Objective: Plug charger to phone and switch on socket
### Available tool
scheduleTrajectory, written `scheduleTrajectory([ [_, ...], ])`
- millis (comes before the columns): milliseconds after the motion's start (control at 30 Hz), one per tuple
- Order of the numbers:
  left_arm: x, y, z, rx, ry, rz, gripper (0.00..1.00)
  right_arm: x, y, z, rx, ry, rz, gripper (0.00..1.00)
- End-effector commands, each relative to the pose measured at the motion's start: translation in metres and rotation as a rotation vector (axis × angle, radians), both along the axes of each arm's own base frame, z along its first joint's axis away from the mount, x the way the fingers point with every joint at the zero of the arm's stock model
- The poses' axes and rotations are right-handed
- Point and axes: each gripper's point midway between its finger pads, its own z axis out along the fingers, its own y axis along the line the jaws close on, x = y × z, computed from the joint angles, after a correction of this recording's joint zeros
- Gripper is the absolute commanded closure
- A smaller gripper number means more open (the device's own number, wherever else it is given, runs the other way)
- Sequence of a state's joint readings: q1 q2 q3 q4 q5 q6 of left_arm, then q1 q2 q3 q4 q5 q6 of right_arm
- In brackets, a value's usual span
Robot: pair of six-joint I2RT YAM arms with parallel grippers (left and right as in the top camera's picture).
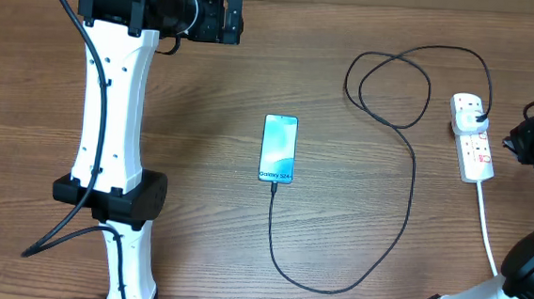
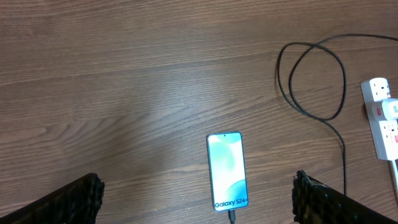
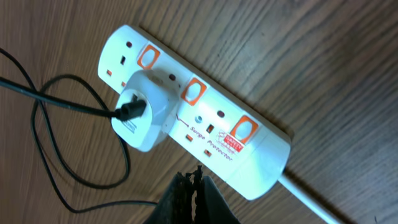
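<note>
where the phone (image 1: 278,148) lies: middle of the overhead frame, flat on the wooden worktop (image 1: 197,211), screen up and glowing pale blue, "galaxy s24" readable near its lower edge.
charger (image 1: 410,178): thin black cable; from the phone's lower edge it drops, curves along the bottom of the frame, climbs on the right and crosses itself in loops at the upper right before it reaches the socket.
plug tip (image 2: 231,215): meets the phone's bottom edge in the left wrist view; how deep it sits i cannot tell.
socket (image 1: 472,136): white strip at the right edge of the overhead frame, well apart from the phone.
switches (image 3: 194,91): three, each framed in orange-red, in a row along the strip; which way they are rocked i cannot tell.
adapter (image 3: 146,115): white block seated in the strip, left of centre in the right wrist frame, the black cable end stuck into its side.
white cord (image 1: 487,231): leaves the strip's lower end and runs toward the lower right.
left fingers (image 1: 231,18): spread wide and holding nothing, in the upper left of the overhead frame, well away from the phone.
right fingers (image 3: 194,186): pressed together with nothing between them, bottom centre of the right wrist frame, tips still up in the air, short of the strip's near long edge by the "surge protector" print; not touching it.
</note>
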State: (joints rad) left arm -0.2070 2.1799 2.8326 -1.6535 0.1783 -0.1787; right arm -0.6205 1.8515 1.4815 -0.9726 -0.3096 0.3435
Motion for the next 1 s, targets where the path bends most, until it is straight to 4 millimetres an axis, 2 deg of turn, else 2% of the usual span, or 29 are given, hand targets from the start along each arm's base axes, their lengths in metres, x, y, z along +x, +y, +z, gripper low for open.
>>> scheduleTrajectory([
  [0, 0.003, 0.005, -0.005, 0.019, 0.004, 0.005, 0.00, 0.007, -0.006, 0.003, -0.024, -0.022, -0.002, 0.93],
  [300, 0.003, 0.005, -0.004, 0.019, 0.004, 0.004, 0.00, 0.010, -0.009, -0.016, -0.014, 0.008, -0.009, 0.93],
  [700, 0.003, 0.005, -0.005, 0.019, 0.004, 0.004, 0.01, 0.022, 0.003, -0.059, 0.038, 0.055, 0.029, 0.93],
  [967, 0.003, 0.005, -0.005, 0.019, 0.004, 0.005, 0.00, 0.030, 0.009, -0.074, 0.041, 0.061, 0.052, 0.93],
])
